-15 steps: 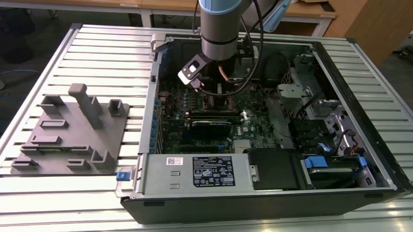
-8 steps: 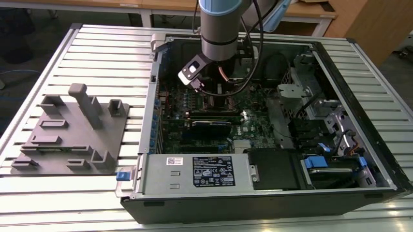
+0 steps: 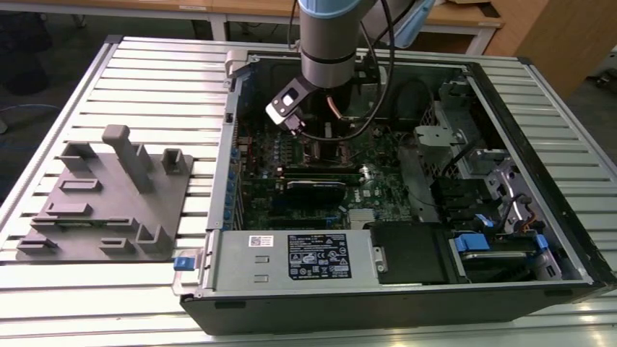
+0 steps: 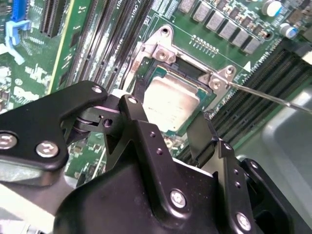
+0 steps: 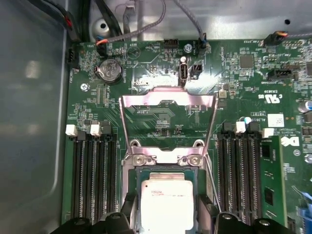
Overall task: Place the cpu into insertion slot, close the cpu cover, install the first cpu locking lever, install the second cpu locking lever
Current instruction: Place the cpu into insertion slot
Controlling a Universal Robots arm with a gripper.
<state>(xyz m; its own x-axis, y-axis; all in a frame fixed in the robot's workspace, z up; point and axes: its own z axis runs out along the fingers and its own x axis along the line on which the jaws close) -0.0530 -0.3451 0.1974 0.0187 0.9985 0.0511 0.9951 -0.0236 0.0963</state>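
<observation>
The cpu (image 5: 165, 204), a flat square chip with a pale metal top, lies in the insertion slot (image 5: 165, 174) on the green board. My gripper (image 5: 167, 217) hovers right over it, one black finger (image 4: 139, 122) on each side of the cpu (image 4: 170, 102) with small gaps, open. The cpu cover (image 5: 168, 100), a silvery frame with a big cut-out, is swung back from its hinge, with the board visible through the opening. A thin wire locking lever (image 4: 273, 97) sticks out from one corner of the insertion slot (image 4: 180, 73). In the exterior view the gripper (image 3: 311, 137) is low inside the computer case.
Long black memory slots (image 5: 92, 180) run along both sides of the socket. Cables (image 5: 146, 24) cross the case wall beyond the board. The open case (image 3: 540, 173) holds a power supply (image 3: 289, 256) and drive bays. A grey fixture plate (image 3: 106, 202) sits on the table at the exterior view's left.
</observation>
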